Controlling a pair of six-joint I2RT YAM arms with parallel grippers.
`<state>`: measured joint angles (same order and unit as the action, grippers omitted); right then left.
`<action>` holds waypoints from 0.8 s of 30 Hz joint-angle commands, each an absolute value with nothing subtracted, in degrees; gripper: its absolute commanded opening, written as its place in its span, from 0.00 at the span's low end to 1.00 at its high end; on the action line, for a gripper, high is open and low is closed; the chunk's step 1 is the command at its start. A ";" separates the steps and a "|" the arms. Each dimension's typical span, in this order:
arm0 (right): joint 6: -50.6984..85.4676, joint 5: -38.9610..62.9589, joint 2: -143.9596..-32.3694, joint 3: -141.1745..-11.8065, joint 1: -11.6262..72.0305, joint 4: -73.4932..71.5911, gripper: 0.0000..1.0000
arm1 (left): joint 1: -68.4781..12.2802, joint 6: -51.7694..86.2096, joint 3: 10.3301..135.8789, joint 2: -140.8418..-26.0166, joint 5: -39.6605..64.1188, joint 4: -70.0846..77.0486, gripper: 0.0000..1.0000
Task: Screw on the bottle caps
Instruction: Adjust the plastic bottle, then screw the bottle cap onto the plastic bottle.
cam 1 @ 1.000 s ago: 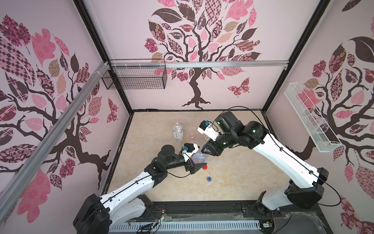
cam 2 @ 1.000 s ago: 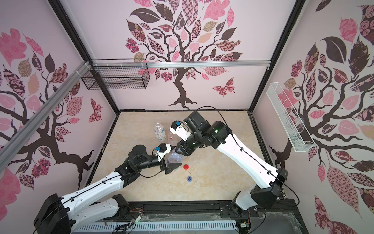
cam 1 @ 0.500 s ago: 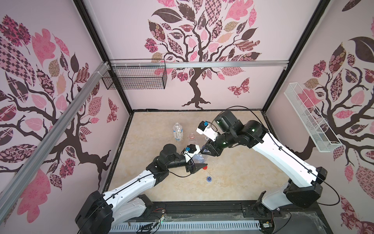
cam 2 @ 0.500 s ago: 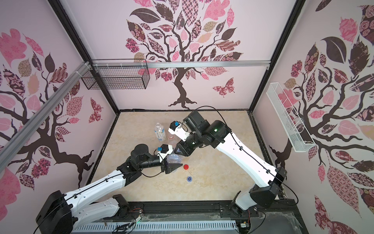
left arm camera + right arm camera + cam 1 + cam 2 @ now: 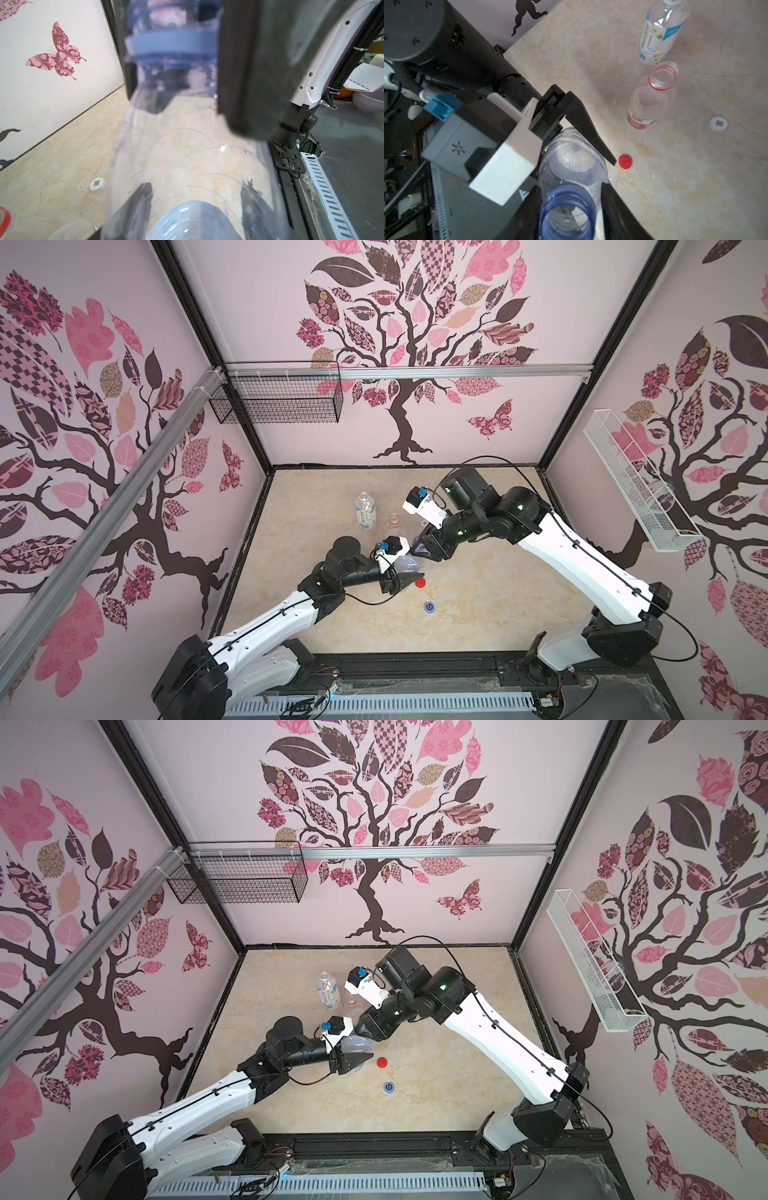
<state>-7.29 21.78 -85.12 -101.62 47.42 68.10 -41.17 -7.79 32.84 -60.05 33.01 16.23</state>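
Observation:
A squat bluish bottle hangs tilted above the table between both arms, its blue threaded neck uncapped. My left gripper is shut on its clear body, one finger lying along the side. My right gripper stands open around the neck, with a slim gap on one side. The red cap, the blue cap and the white cap lie loose on the table.
A red-labelled bottle stands uncapped behind the grippers. Next to it stands the taller white-green bottle. A black wire basket and a white rack hang on the walls.
My left gripper's jaws have closed onto the bluish bottle's body. My right gripper's jaws, shut on the neck before, have opened. Both arms stayed nearly in place.

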 commanded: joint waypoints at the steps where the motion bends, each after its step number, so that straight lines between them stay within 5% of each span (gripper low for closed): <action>1: -6.63 20.80 -83.57 -105.70 47.54 69.65 0.67 | -40.97 -8.17 32.61 -58.99 31.44 17.78 0.71; 6: -3.70 10.35 -79.90 -104.61 45.88 70.60 0.79 | -40.59 -7.23 31.58 -57.47 27.22 16.90 0.70; 15: 7.76 4.70 -72.85 -80.67 45.87 67.04 0.78 | -39.59 -4.14 27.96 -50.39 14.27 13.21 0.70; 24: 22.60 -2.56 -78.07 -60.16 52.64 51.53 0.72 | -39.55 -6.07 26.30 -41.40 10.02 7.29 0.68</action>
<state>15.20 1.50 -77.28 -61.45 52.18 58.92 -39.79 -5.76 26.72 -43.16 12.01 9.67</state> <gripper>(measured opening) 0.724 0.688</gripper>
